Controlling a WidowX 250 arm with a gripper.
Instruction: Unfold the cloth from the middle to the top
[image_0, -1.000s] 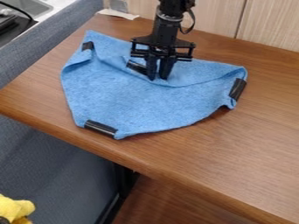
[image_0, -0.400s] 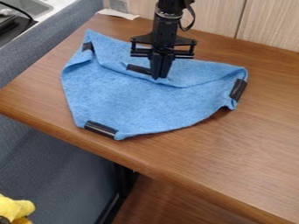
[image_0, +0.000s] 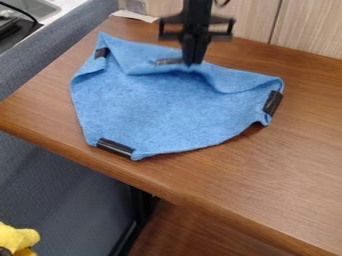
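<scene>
Brown surface (image_0: 234, 175) below; the cloth (image_0: 150, 110) looks light and limp, best taken by its flap (image_0: 143, 61), which the hand (image_0: 194, 63) pinches.

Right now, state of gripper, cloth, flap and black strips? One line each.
gripper: shut on the flap's edge
blue cloth: partly folded, far flap not yet opened out
flap: folded toward the near side, raised at the gripper
near strip: attached at the near corner
right strip: attached at the right corner
left strip: attached near the far-left corner
</scene>
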